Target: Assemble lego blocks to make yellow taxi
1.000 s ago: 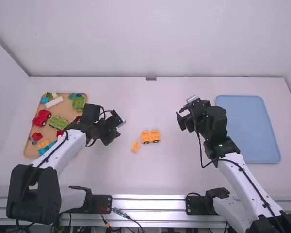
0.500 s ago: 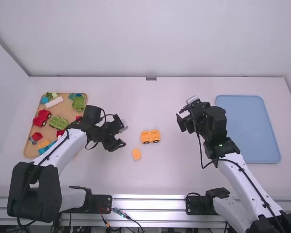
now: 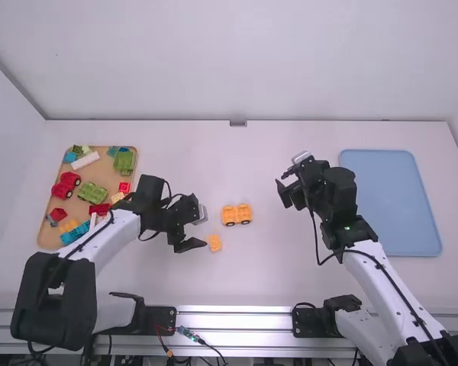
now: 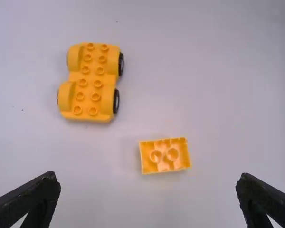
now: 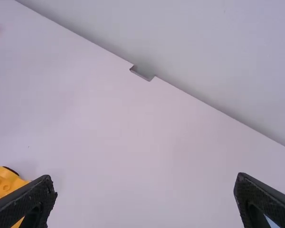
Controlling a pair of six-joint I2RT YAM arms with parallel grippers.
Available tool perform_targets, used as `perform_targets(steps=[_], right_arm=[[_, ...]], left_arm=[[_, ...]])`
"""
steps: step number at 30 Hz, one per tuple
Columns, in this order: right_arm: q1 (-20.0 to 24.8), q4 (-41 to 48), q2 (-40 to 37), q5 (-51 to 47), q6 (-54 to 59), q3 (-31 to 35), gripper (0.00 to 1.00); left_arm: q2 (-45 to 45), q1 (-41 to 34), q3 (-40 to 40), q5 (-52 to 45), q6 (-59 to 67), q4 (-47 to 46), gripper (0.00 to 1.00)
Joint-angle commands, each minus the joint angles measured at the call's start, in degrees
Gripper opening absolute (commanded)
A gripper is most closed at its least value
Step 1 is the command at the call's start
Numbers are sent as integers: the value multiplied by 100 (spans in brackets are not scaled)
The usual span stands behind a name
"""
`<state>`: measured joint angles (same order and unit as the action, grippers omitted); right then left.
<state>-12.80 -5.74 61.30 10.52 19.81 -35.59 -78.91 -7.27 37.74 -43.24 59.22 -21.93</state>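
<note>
My left gripper [image 3: 204,230] stands open just left of a small yellow brick [image 3: 214,242] in the high view. In the left wrist view, that brick [image 4: 165,156] lies hollow side up, ahead of the open left gripper [image 4: 148,177] and touched by neither finger. The yellow wheeled base [image 3: 237,215] stands a little farther from the camera and to the right; its studs face up on the base [image 4: 89,83]. Open and holding nothing, my right gripper [image 3: 282,191] is up and right of the base. In the right wrist view, part of the base [image 5: 4,185] shows beside the right gripper [image 5: 143,178].
At the left, a tan tray [image 3: 44,232] holds several loose blocks, among them a red car [image 3: 66,184] and a green piece [image 3: 92,193], with the left arm reaching over its near side. A blue tray [image 3: 389,202] lies at the right, beyond the right arm.
The left gripper has moved toward the camera and slightly right. The small brick has shifted slightly toward the camera and turned. The base and the right arm look unmoved.
</note>
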Motion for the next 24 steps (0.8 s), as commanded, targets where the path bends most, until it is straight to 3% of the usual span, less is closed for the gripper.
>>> perform_targets(steps=[1, 7, 9, 11, 14, 19, 24], right_arm=[[0, -24, -66, 61, -48, 33, 99], [2, 0, -66, 59, -48, 33, 99], [2, 0, -66, 63, -46, 33, 99], [0, -7, -66, 66, -46, 33, 99], [0, -31, -66, 59, -79, 33, 99], [2, -175, -66, 72, -350, 33, 99], [2, -175, -66, 186, -319, 33, 99]], left_arm=[[37, -334, -210, 365, -1235, 365, 99], [352, -1370, -367, 2944, -4617, 1504, 99], [465, -1510, -356, 3250, -5198, 1504, 99], [618, -1700, -328, 3622, -6940, 1410, 99], [660, -1794, -223, 3832, -8437, 916, 99], [553, -1834, 15, 4428, -9165, -50, 99], [286, -2151, 249, 4879, -9539, -382, 99]])
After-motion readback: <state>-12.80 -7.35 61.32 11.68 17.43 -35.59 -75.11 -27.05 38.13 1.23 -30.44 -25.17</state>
